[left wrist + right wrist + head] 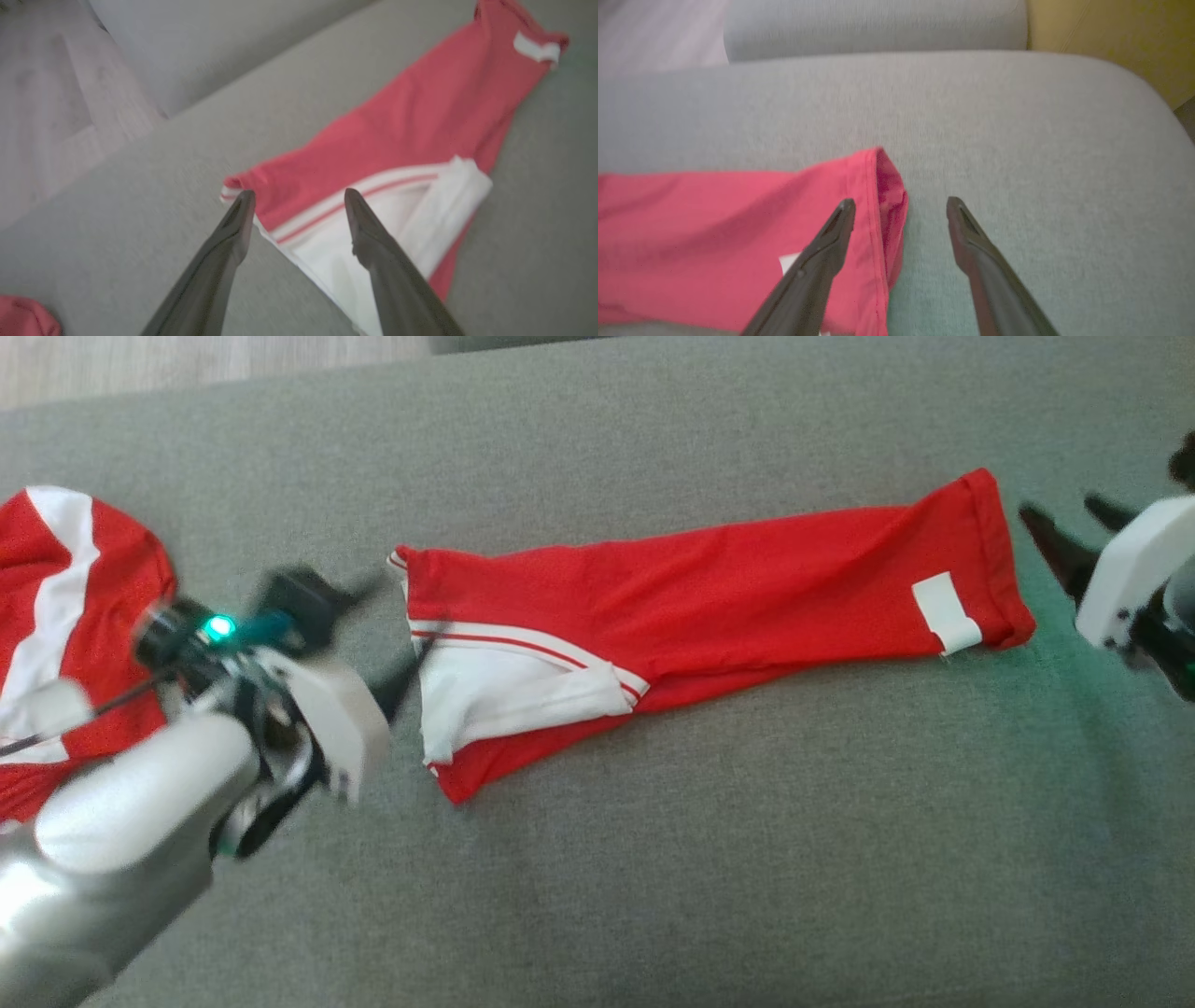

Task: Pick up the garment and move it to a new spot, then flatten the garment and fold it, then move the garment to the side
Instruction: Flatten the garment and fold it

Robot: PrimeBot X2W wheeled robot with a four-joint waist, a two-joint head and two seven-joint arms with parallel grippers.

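Red fabric, folded into one long narrow strip: the garment (709,579) lies flat on the grey cushion (653,896), running lengthwise across it and slightly askew.

Item 1, garment. A white panel (495,695) edged with thin red and white stripes is exposed at one end. A small white label (945,611) sits near the hemmed opposite end. No part of the strip is lifted off the cushion.

Item 2, left gripper (387,625). It stands at the white-panel end of the garment, jaws spread wide and gripping nothing. In the left wrist view one finger tip lines up with the striped corner of the garment and the other lies over the white panel. Contact with the cloth cannot be determined, and the arm is blurred in the head view.

Item 3, right gripper (1060,509). It stands just beyond the hemmed end of the garment, jaws wide apart and empty. In the right wrist view one finger overlaps the hem near the label, and the other is over bare cushion beside the garment.

Item 4, other objects. A second red and white cloth (65,616) lies well apart from the garment, past its white-panel end and behind the left arm. Pale wooden flooring (187,364) shows beyond the cushion's far edge.
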